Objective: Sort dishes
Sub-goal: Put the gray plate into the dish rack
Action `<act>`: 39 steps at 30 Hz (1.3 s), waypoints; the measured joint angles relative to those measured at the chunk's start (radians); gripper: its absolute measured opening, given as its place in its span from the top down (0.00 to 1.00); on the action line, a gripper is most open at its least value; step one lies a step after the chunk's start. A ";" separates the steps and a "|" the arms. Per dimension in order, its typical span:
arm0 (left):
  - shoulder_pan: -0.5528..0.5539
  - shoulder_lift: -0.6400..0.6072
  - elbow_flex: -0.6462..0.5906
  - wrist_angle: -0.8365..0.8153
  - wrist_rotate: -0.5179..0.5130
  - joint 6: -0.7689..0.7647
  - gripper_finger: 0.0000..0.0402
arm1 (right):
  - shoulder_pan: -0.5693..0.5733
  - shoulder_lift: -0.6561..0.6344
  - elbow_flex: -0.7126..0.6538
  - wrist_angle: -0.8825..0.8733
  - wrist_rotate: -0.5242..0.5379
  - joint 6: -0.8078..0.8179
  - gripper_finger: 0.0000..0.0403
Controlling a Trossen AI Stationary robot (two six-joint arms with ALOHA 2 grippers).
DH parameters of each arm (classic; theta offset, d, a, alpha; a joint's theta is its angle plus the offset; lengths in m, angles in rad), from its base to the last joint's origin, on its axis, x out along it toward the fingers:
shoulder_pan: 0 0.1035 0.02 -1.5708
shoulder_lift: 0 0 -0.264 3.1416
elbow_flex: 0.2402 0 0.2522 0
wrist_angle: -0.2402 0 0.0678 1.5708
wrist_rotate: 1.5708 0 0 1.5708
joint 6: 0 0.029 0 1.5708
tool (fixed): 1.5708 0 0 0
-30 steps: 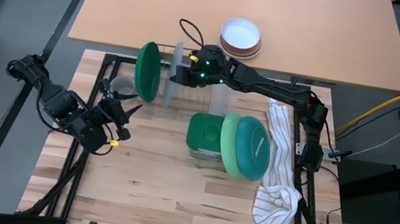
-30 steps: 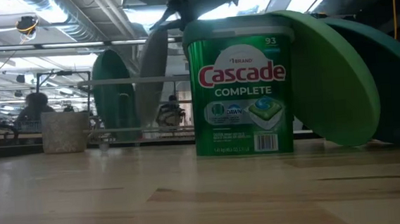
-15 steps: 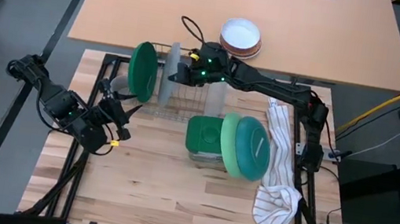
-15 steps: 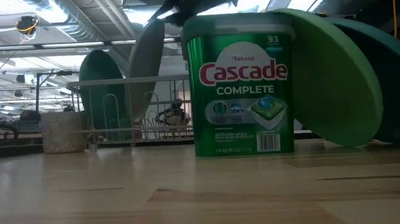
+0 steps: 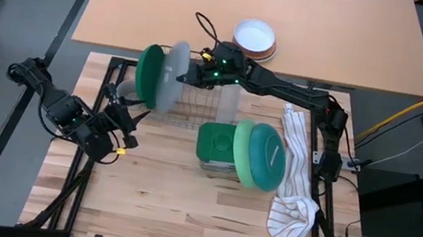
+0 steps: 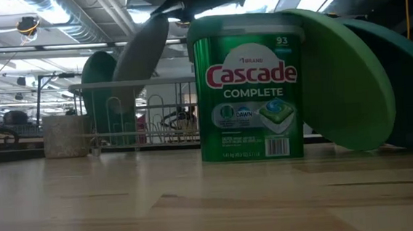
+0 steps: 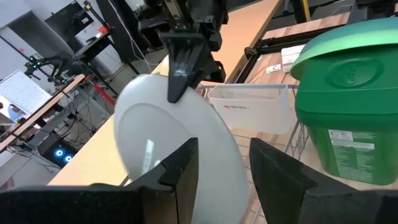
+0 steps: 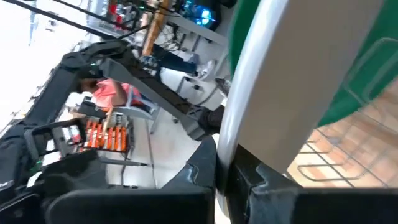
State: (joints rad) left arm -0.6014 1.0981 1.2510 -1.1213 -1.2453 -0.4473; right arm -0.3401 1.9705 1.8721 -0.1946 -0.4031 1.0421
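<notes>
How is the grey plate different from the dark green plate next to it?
The grey plate is pale grey; the dark green plate is deep green. The grey plate leans over, pinched at its rim by the right gripper; the dark green plate stands more upright in the wire rack, and no gripper holds it. Both are round and stand on edge at the rack.

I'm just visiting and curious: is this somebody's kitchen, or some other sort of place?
Probably a robotics lab staged as a kitchen. Two robot arms work on a framed wooden table, and the low view shows workbenches and ceiling ducts behind the Cascade tub.
</notes>
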 joint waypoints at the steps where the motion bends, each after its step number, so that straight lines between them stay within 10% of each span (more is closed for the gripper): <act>1: 0.000 0.000 0.000 0.000 0.000 -0.001 0.67 | 0.000 0.000 0.000 -0.009 0.001 0.001 0.97; 39: 0.000 0.000 0.000 -0.005 0.000 0.001 0.67 | 0.000 0.002 0.000 -0.184 0.203 0.001 0.92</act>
State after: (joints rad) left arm -0.6014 1.0981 1.2510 -1.1266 -1.2449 -0.4465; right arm -0.3401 1.9724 1.8717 -0.3782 -0.2005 1.0428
